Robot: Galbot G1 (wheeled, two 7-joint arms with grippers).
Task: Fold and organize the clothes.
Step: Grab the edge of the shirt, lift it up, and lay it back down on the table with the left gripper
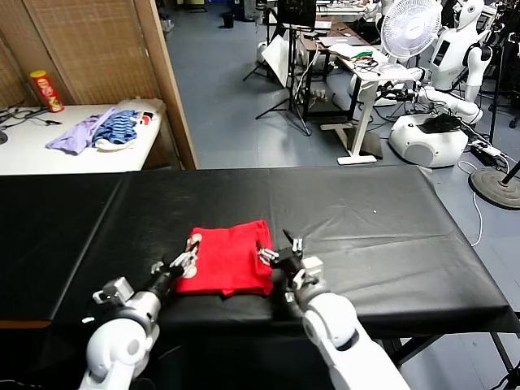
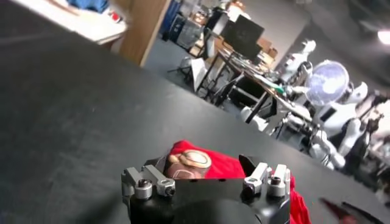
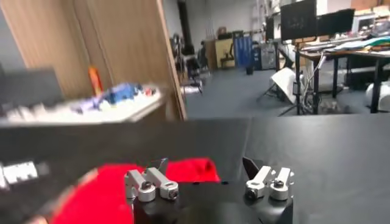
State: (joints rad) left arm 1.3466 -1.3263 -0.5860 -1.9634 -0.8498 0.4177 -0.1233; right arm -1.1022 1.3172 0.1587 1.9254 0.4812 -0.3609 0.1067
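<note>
The black table is carrying the folded red T-shirt, lying near its front edge, a little left of the middle. The left gripper is sitting at the shirt's 9 o'clock edge, jaws spread (gripping nothing). The right gripper is sitting at its 3 o'clock edge, also spread wide.
</note>
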